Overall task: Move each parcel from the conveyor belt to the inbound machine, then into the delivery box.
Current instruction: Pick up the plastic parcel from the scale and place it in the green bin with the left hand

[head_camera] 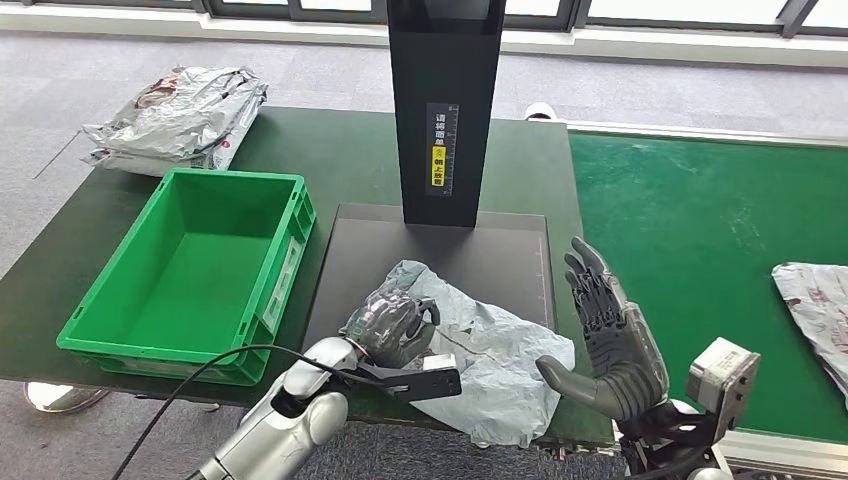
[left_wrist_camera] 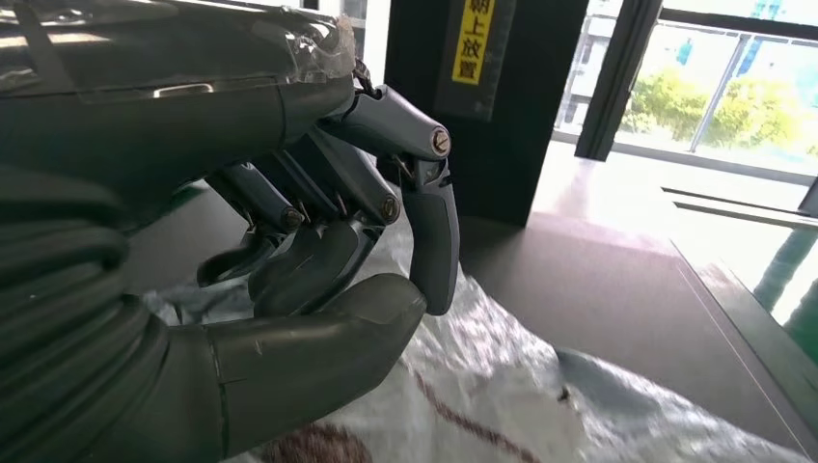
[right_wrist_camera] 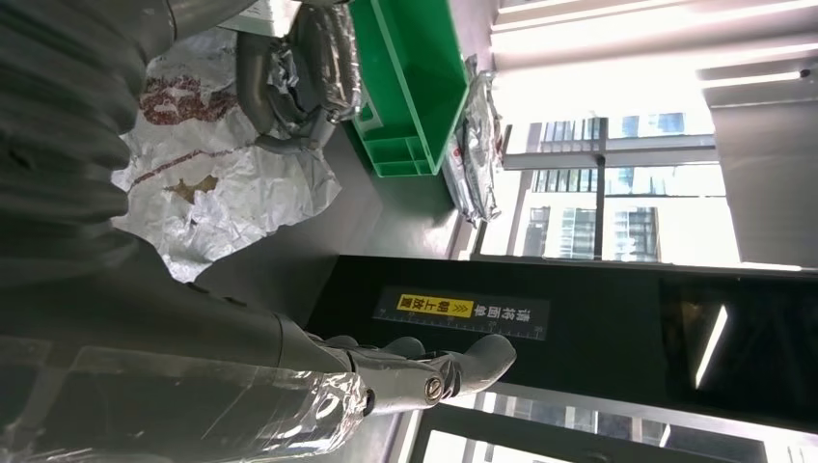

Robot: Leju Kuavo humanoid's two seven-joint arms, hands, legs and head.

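Observation:
A crumpled pale grey parcel (head_camera: 490,350) (left_wrist_camera: 502,386) (right_wrist_camera: 222,183) lies on the dark plate (head_camera: 500,255) of the inbound machine, hanging over the table's front edge. My left hand (head_camera: 390,325) (left_wrist_camera: 318,251) (right_wrist_camera: 299,68) sits on its left part, fingers curled down against the thumb with nothing held between them. My right hand (head_camera: 605,335) (right_wrist_camera: 386,371) stands open and upright just right of the parcel, not touching it. The green delivery box (head_camera: 290,215) (right_wrist_camera: 415,87) stands empty to the left of the plate.
The machine's black column (head_camera: 445,110) rises behind the plate. On the right, the green conveyor belt (head_camera: 690,230) carries another parcel (head_camera: 818,300) at its edge. A pile of silver parcels (head_camera: 180,115) (right_wrist_camera: 479,145) lies at the table's back left.

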